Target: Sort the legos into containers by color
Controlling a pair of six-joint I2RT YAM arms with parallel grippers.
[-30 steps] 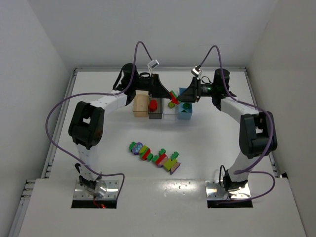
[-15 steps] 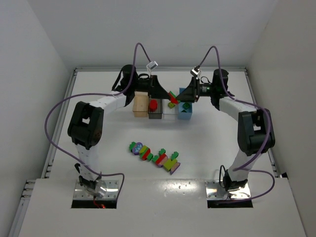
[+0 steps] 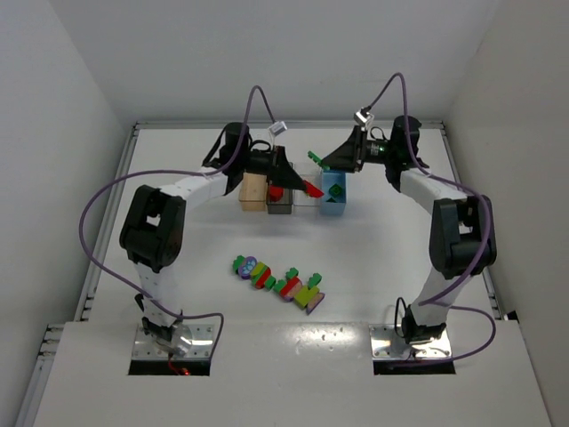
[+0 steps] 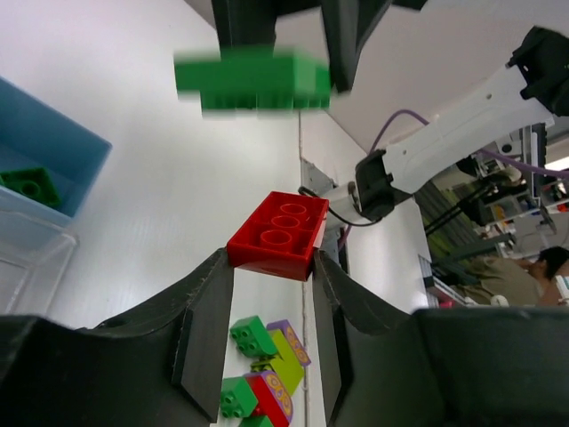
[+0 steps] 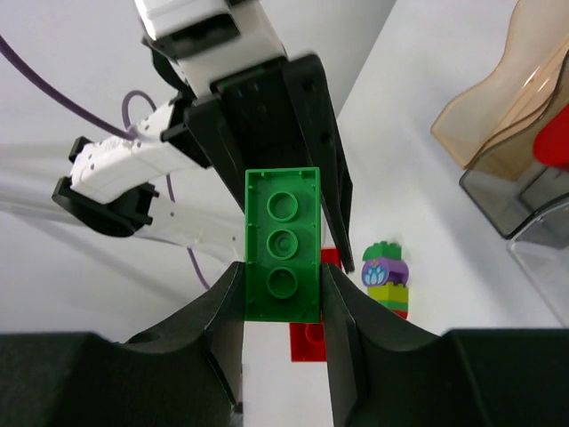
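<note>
"Tan plastic marks the left end of the row, does it not?"

"Yes. The translucent tan bin [image 3: 253, 189] stands leftmost, at the far side of the table [image 3: 382, 258]. The smoky grey bin [image 3: 281, 205] sits against its right side, and a loose red brick [image 3: 276, 190] lies inside it."

"And the left gripper [image 3: 300, 183]?"

"It reaches across the grey bin toward the clear bin [image 3: 305, 199]. Its fingers [image 4: 209, 311] are pressed onto a held red brick [image 4: 277, 233], pinching it by its long sides. Seen from above, that brick hangs tilted over the clear bin."

"What about the right gripper [image 3: 322, 161]?"

"Its fingers [image 5: 222, 307] clamp a green brick [image 5: 283, 245] by the long sides, with the hollow underside facing the wrist camera. The brick hangs in the air just above the held red brick and does not touch it. It is close to the back of the light blue bin [image 3: 336, 207], the rightmost in the row. A second green brick [image 4: 31, 185] lies inside that bin."

"Where are the other legos?"

"A multicoloured chain [image 3: 277, 280] of green, red, lime and purple bricks lies on the table. It is nearer the arm bases and well apart from the bins."
</note>
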